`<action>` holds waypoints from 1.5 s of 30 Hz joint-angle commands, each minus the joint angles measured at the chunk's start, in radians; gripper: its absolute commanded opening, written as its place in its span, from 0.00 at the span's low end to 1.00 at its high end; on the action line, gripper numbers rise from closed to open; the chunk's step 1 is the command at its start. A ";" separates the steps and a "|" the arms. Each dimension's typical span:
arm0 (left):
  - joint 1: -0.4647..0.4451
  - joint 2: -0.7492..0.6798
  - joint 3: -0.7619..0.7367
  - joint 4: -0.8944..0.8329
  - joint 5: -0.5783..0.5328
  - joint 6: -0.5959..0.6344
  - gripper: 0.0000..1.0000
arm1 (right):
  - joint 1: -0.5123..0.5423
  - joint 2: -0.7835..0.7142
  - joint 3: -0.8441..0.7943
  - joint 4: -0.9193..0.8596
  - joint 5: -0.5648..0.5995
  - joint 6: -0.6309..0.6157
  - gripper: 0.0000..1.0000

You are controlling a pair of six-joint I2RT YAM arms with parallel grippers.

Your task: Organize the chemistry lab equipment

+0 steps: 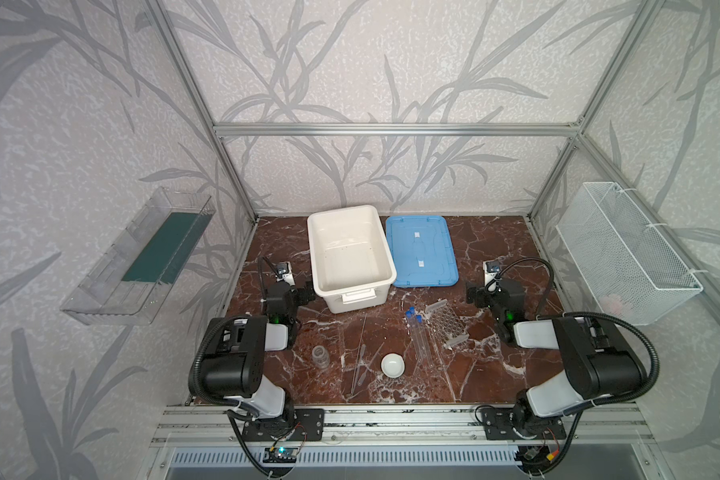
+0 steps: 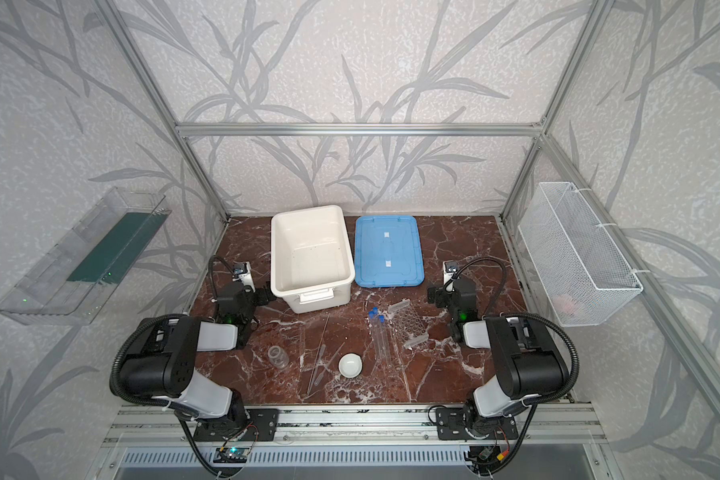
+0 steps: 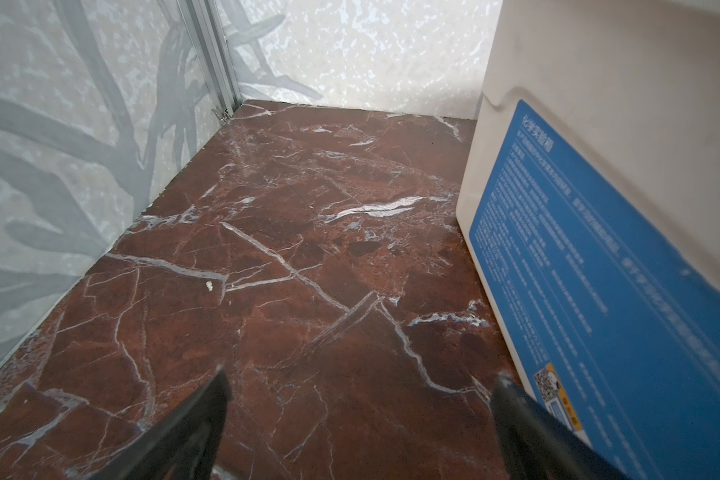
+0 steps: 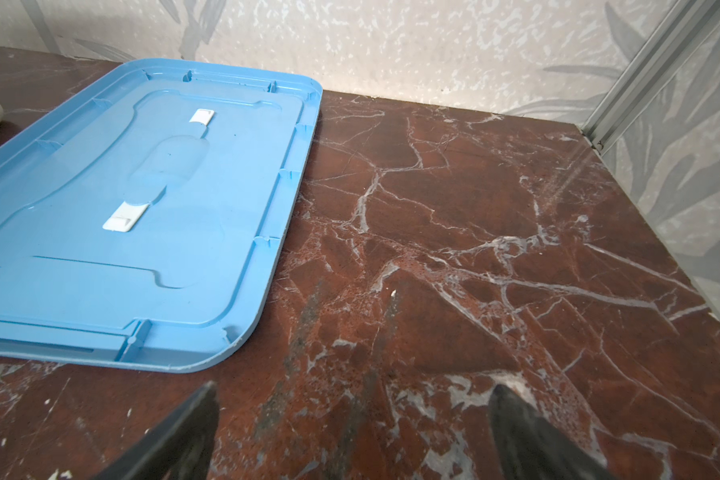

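In both top views the test tubes (image 1: 419, 338) lay just beside the rack (image 1: 447, 322) on the counter (image 1: 495, 374); jar (image 1: 321, 357), rod (image 1: 363, 332), pipette (image 1: 361, 368) and dish (image 1: 393, 365) lay nearer the front edge. Left wrist view: left end effector (image 3: 361, 374) gaped wide, empty, beside the tub (image 3: 599, 62). Right wrist view: right end effector (image 4: 354, 386) gaped wide, empty, near the blue lid (image 4: 142, 208).
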 commanded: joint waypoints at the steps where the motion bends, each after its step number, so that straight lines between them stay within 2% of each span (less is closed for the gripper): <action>1: -0.002 0.004 0.016 0.023 -0.008 0.014 0.99 | 0.002 -0.013 0.014 0.013 0.001 -0.008 0.99; 16: -0.003 0.002 0.014 0.029 -0.010 0.013 0.99 | 0.002 -0.014 0.013 0.016 0.002 -0.007 0.99; 19: -0.002 -0.044 0.006 0.007 -0.106 -0.022 0.99 | 0.002 -0.033 0.000 0.042 0.007 -0.003 0.99; 21: -0.003 -0.114 0.011 -0.069 -0.160 -0.037 0.99 | 0.002 -0.088 -0.003 0.011 0.004 -0.008 0.99; 24: -0.003 -0.249 0.040 -0.246 -0.271 -0.091 0.99 | 0.002 -0.215 0.045 -0.221 0.004 0.002 0.99; 26: 0.000 -0.347 0.065 -0.368 -0.364 -0.211 0.99 | 0.002 -0.288 0.073 -0.325 0.004 0.032 0.99; 27: 0.000 -0.390 0.077 -0.419 -0.376 -0.249 0.99 | 0.002 -0.324 0.081 -0.357 -0.012 0.045 0.99; 30: -0.002 -0.499 0.136 -0.582 -0.357 -0.346 0.99 | 0.002 -0.421 0.123 -0.490 -0.054 0.101 0.99; 33: -0.003 -0.609 0.208 -0.774 -0.258 -0.446 0.99 | 0.001 -0.495 0.180 -0.650 0.006 0.275 0.99; 35: -0.003 -0.685 0.234 -0.824 -0.174 -0.488 0.99 | 0.001 -0.525 0.227 -0.744 -0.044 0.279 0.99; 37: -0.006 -0.749 0.271 -0.897 -0.139 -0.530 0.99 | 0.000 -0.550 0.262 -0.802 -0.104 0.283 0.99; 40: -0.016 -0.795 0.367 -1.029 -0.015 -0.563 0.99 | 0.000 -0.579 0.316 -0.903 -0.220 0.280 0.99; 43: -0.101 -0.786 0.474 -1.105 0.103 -0.564 0.99 | 0.016 -0.582 0.371 -1.003 -0.324 0.282 0.99; 45: -0.221 -0.753 0.590 -1.210 0.067 -0.492 0.99 | 0.061 -0.580 0.412 -1.083 -0.352 0.267 0.99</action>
